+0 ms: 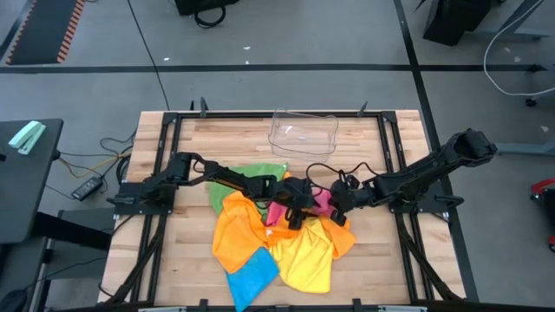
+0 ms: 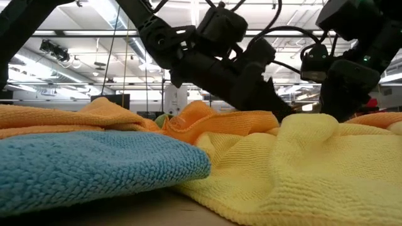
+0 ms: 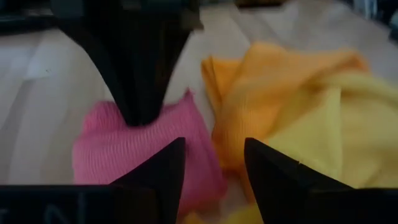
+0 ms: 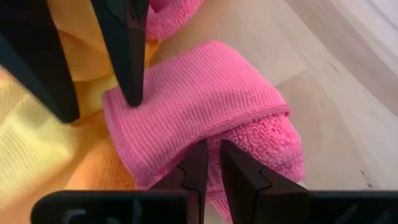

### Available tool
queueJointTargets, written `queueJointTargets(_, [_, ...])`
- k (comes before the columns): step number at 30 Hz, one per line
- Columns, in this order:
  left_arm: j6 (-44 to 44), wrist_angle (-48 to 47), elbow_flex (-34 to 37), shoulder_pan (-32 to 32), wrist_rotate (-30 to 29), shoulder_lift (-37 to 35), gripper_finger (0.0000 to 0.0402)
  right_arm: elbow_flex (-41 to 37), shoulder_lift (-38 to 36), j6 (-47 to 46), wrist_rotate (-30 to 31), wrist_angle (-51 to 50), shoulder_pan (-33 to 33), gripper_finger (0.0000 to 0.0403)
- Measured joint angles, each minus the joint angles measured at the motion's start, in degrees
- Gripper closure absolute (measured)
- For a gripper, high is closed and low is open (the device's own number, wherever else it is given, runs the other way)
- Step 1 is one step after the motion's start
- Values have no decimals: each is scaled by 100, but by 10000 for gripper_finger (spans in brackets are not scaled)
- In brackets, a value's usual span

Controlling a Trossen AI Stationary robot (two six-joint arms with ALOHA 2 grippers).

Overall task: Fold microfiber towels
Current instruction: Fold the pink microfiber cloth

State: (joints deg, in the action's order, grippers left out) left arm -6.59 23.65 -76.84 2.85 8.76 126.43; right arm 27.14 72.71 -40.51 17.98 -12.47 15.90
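From my console I count six microfiber towels: one green [image 1: 257, 174], two pink [image 1: 319, 201], one yellow [image 1: 305, 260], one blue [image 1: 252, 277], and one orange [image 1: 238, 232], though orange cloth [image 1: 344, 239] also shows past the yellow, so I cannot tell if that is a second. One clear tray [image 1: 303, 132]. Two arms, two grippers: left gripper [image 1: 293, 218], right gripper [image 1: 336, 211], one pink lying between their fingers.

Wooden table [image 1: 186, 260] carries heaped microfiber towels [image 1: 277, 243]; a clear plastic tray [image 1: 303, 132] behind them.
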Motion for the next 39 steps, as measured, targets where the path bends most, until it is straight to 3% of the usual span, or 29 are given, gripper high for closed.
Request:
queueJointTargets(7, [327,512,-2,140,-105,85,229,0,0,148,-13,169,0,351])
queueJointTargets(14, [155,723,-6,267,-1257,195,238,19,-333,11,-110,-52,1,351])
queueJointTargets(24, [219,877,-2,267,-1713,197,257,26,-989,-27,-326,-457,4,351])
queueJointTargets(39, [455,1024,-2,262,-1819,216,289,9,-60,94,-323,-21,95,351])
